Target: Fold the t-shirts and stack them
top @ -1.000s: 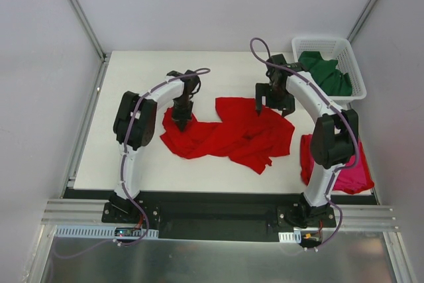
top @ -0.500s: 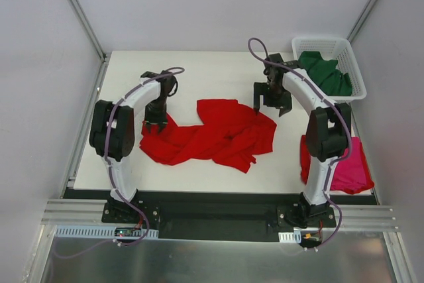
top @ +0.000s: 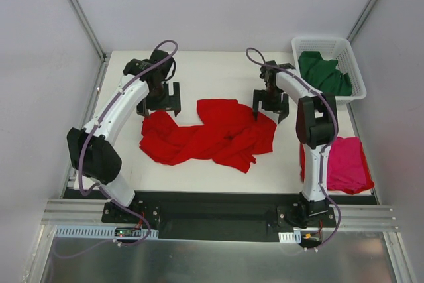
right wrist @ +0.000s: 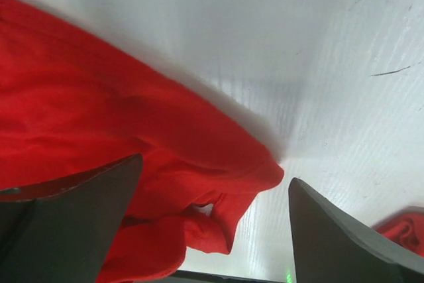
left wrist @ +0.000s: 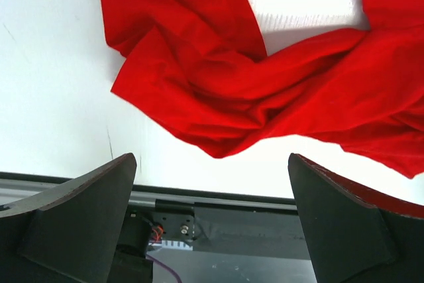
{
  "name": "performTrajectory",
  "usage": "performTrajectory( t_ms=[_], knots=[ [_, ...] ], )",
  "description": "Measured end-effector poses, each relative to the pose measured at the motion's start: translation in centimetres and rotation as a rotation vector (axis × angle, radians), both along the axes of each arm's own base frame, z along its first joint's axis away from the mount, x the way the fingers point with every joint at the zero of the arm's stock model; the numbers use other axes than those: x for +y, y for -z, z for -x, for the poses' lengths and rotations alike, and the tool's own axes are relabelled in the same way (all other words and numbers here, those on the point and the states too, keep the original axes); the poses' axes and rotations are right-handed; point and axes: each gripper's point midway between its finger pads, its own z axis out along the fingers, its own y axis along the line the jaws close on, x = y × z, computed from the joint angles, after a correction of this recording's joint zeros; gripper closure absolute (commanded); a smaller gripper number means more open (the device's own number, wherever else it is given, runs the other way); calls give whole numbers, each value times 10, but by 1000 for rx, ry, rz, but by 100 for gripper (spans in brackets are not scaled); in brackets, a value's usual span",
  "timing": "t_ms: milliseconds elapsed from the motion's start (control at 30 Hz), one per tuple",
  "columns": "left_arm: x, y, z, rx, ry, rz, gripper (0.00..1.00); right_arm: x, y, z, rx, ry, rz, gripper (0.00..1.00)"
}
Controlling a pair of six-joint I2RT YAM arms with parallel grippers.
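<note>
1. Top external view: the crumpled bright red cotton t-shirt (top: 212,134) lies mid-way across the white tabletop (top: 218,71), between the two arms. Its long axis runs left to right, roughly along the near edge. Collar and hem cannot be told apart, so I cannot say which way it points. The left gripper (top: 159,111) hangs spread and empty at the shirt's far left corner. The right gripper (top: 271,114), equally spread, hovers over the far right edge. A magenta-pink t-shirt (top: 344,164) lies near right, and a dark green t-shirt (top: 324,74) sits in the white plastic lattice basket (top: 351,46).
2. Left wrist view: the dark fingers (left wrist: 79,210) stand wide apart with nothing between them. The red cloth beyond is a twisted band of folds, so a pinch here would likely catch several layers and lock the twist in.
3. Right wrist view: the fingers (right wrist: 344,236) are parted above a rounded red corner. Closing on that doubled fold could drag the whole heap instead of spreading it.
</note>
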Motion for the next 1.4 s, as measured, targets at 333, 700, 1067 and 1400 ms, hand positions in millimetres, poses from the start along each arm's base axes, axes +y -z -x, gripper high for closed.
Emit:
performTrajectory(
  t_ms=[333,700,1067,1400],
  knots=[
    [1,-10,11,-1,-12,19,1,0,10,13,59,37,-6,99],
    [-1,-11,14,13,-14,31,1,17,-118,-84,-322,47,-78,24],
    [-15,-15,19,13,0,71,0,-36,-63,13,-72,94,56,4],
    [-34,-18,27,12,50,89,1,-9,-42,89,-69,27,-43,4]
  ],
)
